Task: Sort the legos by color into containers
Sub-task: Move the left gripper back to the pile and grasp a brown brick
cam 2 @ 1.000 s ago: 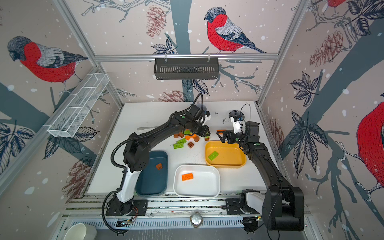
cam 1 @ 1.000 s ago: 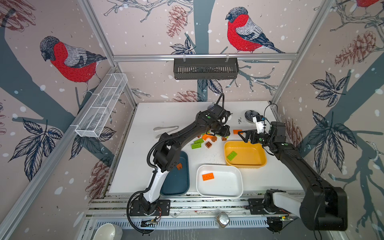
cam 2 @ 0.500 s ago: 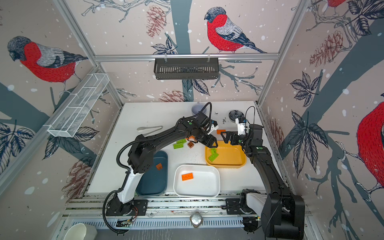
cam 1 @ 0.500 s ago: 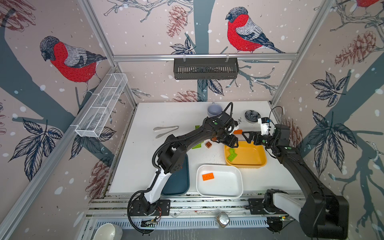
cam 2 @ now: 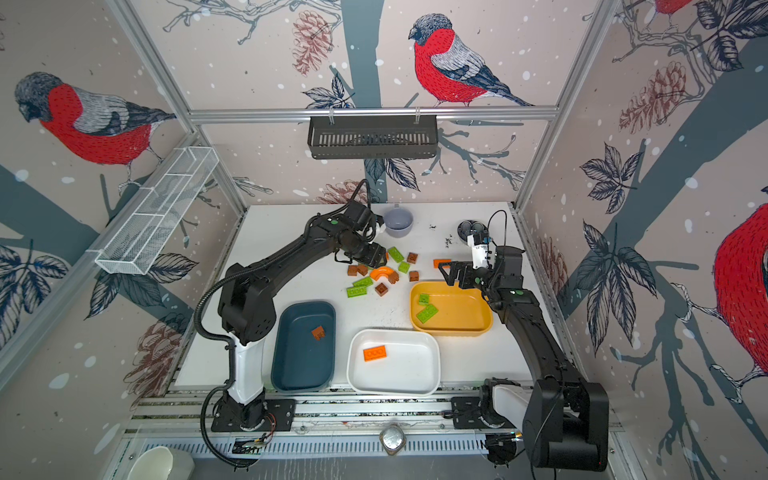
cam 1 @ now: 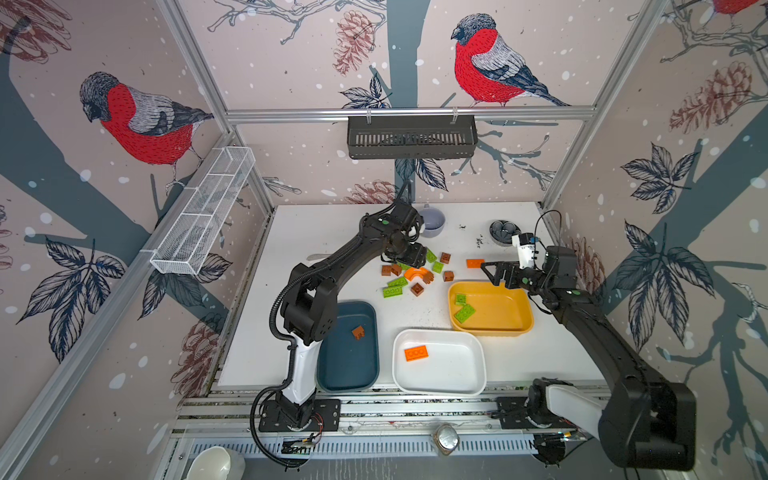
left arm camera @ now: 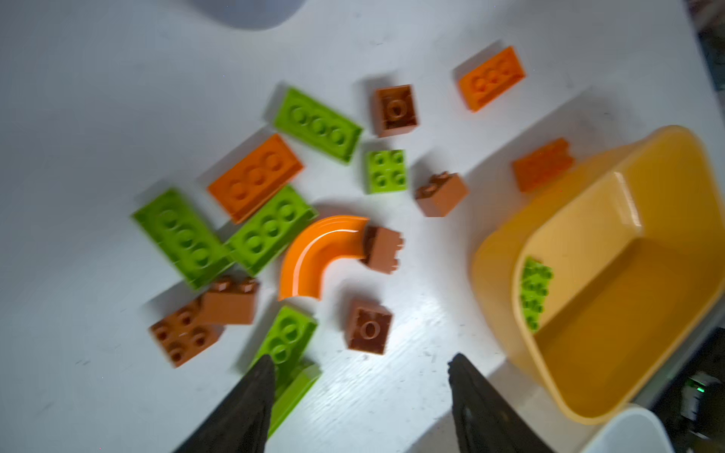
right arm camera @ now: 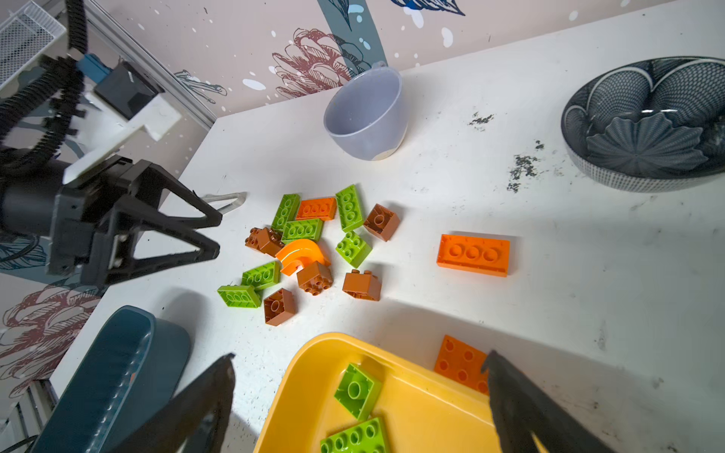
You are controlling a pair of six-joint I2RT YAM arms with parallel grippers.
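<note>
Left gripper (right arm camera: 217, 235) parted, empty, over legos (right arm camera: 302, 251) beside yellow tray (cam 1: 490, 330), right gripper (cam 1: 490, 274) wide, empty, at tray's far rim, mostly open white table (cam 1: 332, 232) beyond.

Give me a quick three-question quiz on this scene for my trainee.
1. True or false: the white tray holds a single orange plate.
2. What colour are the legos in the yellow tray? A green, B brown, C orange.
3. Which tray holds a brown block?
Key: 1 true; 2 A; 3 the teal tray.
</note>
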